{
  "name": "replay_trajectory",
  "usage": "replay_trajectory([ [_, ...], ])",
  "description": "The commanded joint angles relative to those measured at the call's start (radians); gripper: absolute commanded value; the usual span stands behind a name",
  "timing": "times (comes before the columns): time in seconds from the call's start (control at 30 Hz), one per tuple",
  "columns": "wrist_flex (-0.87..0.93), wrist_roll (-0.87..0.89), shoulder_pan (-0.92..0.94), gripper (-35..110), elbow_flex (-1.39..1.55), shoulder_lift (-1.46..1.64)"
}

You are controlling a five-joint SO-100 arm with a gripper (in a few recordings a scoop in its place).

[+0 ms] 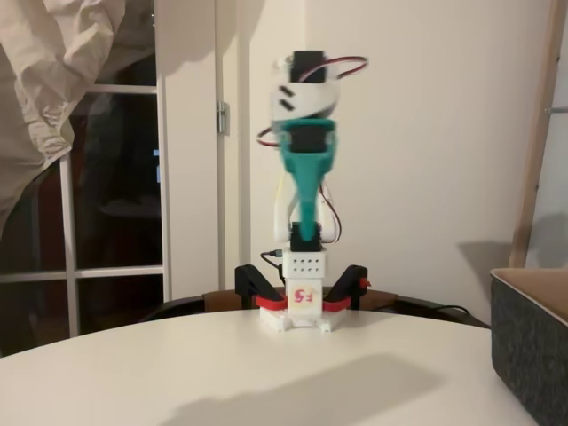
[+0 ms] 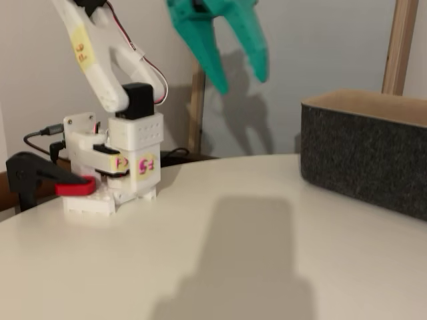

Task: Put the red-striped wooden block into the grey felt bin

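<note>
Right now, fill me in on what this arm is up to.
The white robot arm is raised above the round white table, its teal gripper open in the air with nothing between its fingers. The dark grey felt bin with tan lining stands on the table at the right in both fixed views. The arm's base is held to the table edge by black-and-red clamps.

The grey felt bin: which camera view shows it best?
The fixed view with the grey felt bin at right shows it best: a long speckled wall, a corner and the tan lining along the rim. The other fixed view catches just one corner of it at the right edge.
</note>
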Motion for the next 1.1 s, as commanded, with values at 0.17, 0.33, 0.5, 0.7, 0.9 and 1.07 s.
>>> replay_trajectory([
  [0.17, -0.364, 0.018, 0.212, 5, 0.233, 0.135],
  [0.33, -0.601, 0.012, 0.287, 1, 0.382, 0.184],
  [0.5, -0.693, 0.009, 0.364, 0, 0.525, 0.238],
  [0.7, -0.784, 0.015, 0.463, 0, 0.680, 0.319],
  [0.9, -0.788, 0.051, 0.568, 0, 0.775, 0.391],
  [1.07, -0.790, 0.067, 0.643, 0, 0.879, 0.453],
])
